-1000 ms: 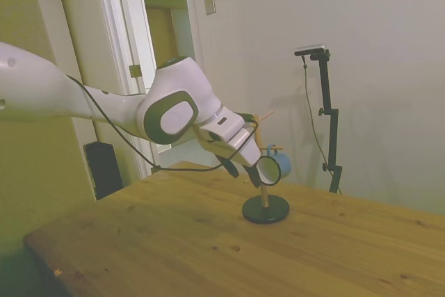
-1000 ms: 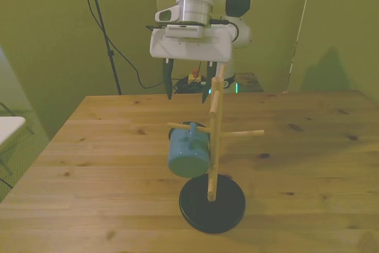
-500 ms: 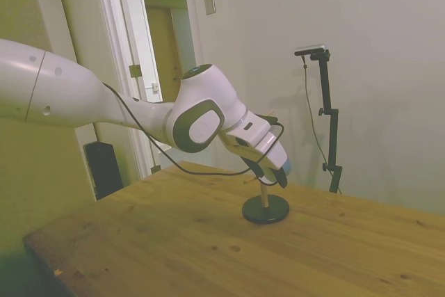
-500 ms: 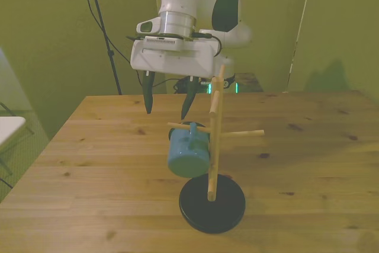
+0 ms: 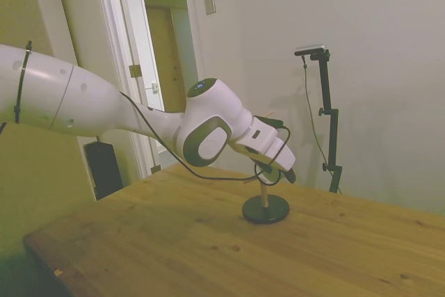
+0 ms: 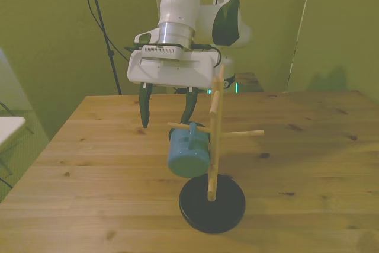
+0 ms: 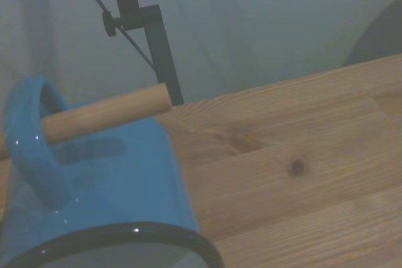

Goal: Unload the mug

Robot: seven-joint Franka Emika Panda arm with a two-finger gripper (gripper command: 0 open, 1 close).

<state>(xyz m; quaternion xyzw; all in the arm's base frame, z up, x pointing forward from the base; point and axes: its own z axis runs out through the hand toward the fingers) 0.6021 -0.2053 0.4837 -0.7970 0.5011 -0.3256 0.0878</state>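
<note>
So basically nothing's unloaded yet. Reading the front view from left to right: the hand (image 6: pixel 165 109) sits in the upper-middle of the frame with its two dark fingers (image 6: pixel 144 106) spread apart and holding nothing, pointing down at the surface (image 6: pixel 89 164). Just below and a bit right of it, the mug (image 6: pixel 188 152) hangs by its loop handle on a wooden peg (image 6: pixel 183 126) of the little mug tree (image 6: pixel 214 131), lying on its side near the middle of the frame. One finger is close to the peg, but the robot hasn't got hold of the mug.

Judging by that, the whole job is still ahead: close on the mug, slide the handle off the peg, set it down somewhere on the wood.

The wrist view shows the handle looped over the peg up close, dark rim (image 7: pixel 125 238) at the bottom of the frame.

As for labels or writing, none readable on the mug, the stand or the arm.
</note>
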